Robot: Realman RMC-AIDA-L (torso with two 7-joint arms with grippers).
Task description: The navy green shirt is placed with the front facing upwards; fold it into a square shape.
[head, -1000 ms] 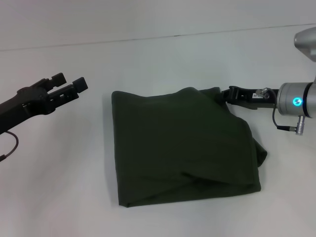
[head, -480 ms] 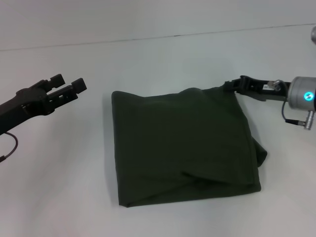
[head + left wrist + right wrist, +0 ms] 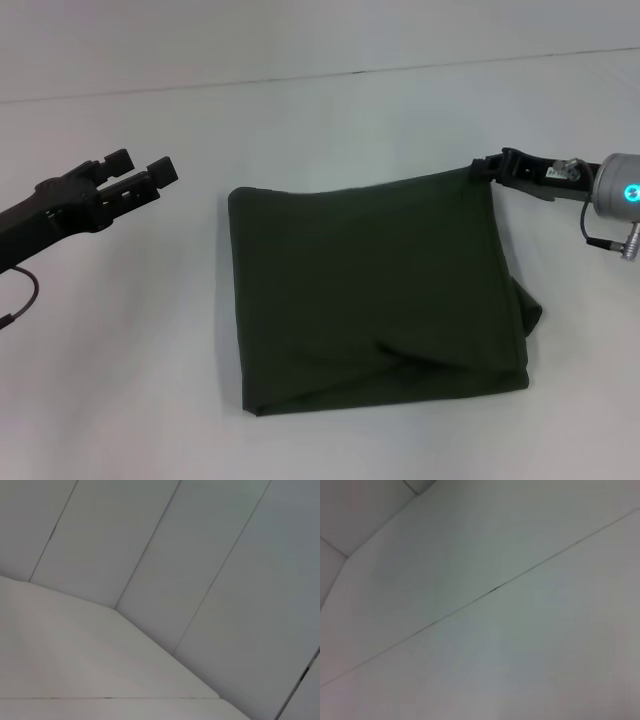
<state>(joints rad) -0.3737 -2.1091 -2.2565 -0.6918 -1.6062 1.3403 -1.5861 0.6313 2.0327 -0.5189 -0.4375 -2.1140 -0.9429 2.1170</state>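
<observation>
A: What was the setting?

B: A plain white table (image 3: 330, 110), with one thin dark seam running across its far part. Both wrist views showed only pale panels and seams.

A: And the shirt?

B: The navy green shirt (image 3: 375, 290) lay near the table's middle, folded into a rough square, plain side up, with a loose fold bulging at its near right edge.

A: The grippers?

B: The right gripper (image 3: 487, 167) was at the shirt's far right corner, touching it; it was pinching the cloth. The left gripper (image 3: 140, 170) hung to the shirt's left, apart from it, fingers wide open, holding nothing.
</observation>
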